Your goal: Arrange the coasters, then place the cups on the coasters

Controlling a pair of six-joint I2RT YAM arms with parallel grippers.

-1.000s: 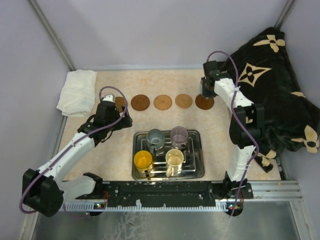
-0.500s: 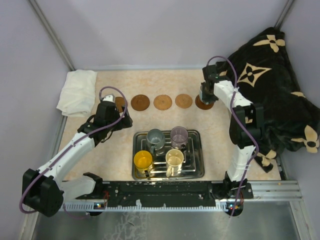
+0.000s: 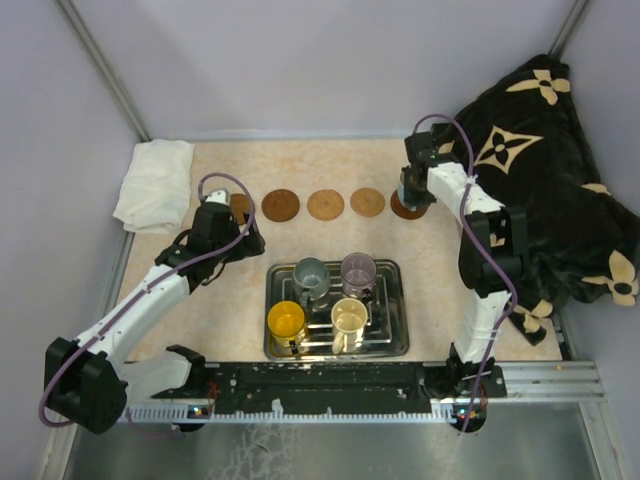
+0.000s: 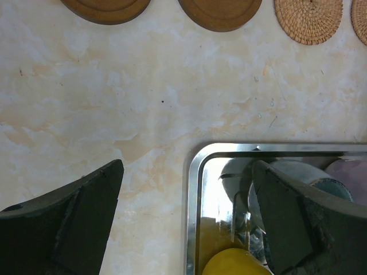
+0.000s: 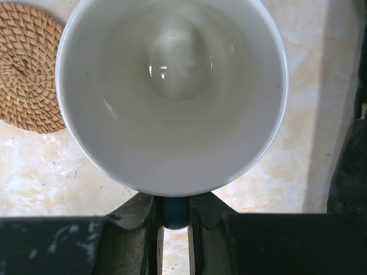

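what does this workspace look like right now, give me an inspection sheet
surface: marbled beige table
job's things: five coasters in a far row; grey cup, purple cup, orange-yellow cup and cream cup stand in the metal tray; blue-handled cup over the rightmost coaster
clutter: white cloth far left; black patterned fabric at right
hands: left hand open, empty, above the tray's corner; right hand shut on the blue-handled cup's handle
cables: purple cables loop off both arms
surroundings: grey walls

coasters (image 3: pixel 326 204) brown | cup (image 5: pixel 172 86) white inside | tabletop (image 3: pixel 430 260) marbled beige | blanket (image 3: pixel 540 180) black, cream flowers
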